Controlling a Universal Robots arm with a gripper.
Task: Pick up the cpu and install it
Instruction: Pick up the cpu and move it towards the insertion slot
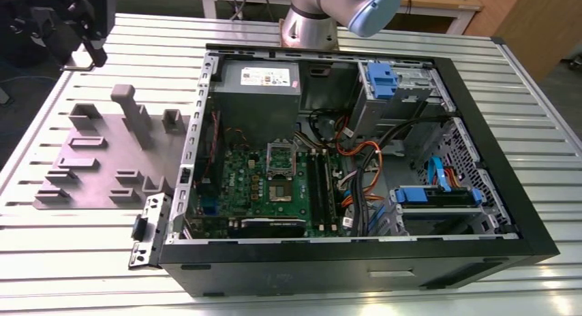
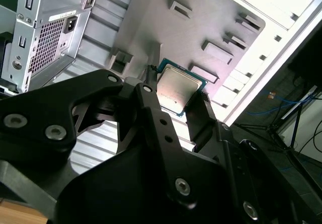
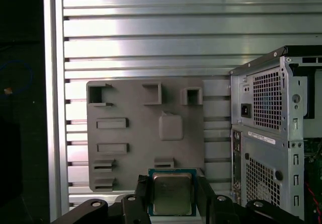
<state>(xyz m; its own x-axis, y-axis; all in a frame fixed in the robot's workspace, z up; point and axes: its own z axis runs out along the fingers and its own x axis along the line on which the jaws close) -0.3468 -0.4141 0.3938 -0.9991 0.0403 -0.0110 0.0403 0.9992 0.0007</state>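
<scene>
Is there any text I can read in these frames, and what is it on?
"DELL" can be read on the green circuit board inside the case.
Power supply, its white label: too small.
Computer case, rear strip label: blurred.
The cpu, held in the gripper: no legible marking.

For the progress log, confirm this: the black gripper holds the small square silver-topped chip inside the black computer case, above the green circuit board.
Wrong on the place. The black gripper does hold the small square silver-topped chip, but outside the black computer case, over the grey-purple moulded plate with upright blocks, not above the green circuit board. The first wrist view shows it.
</scene>
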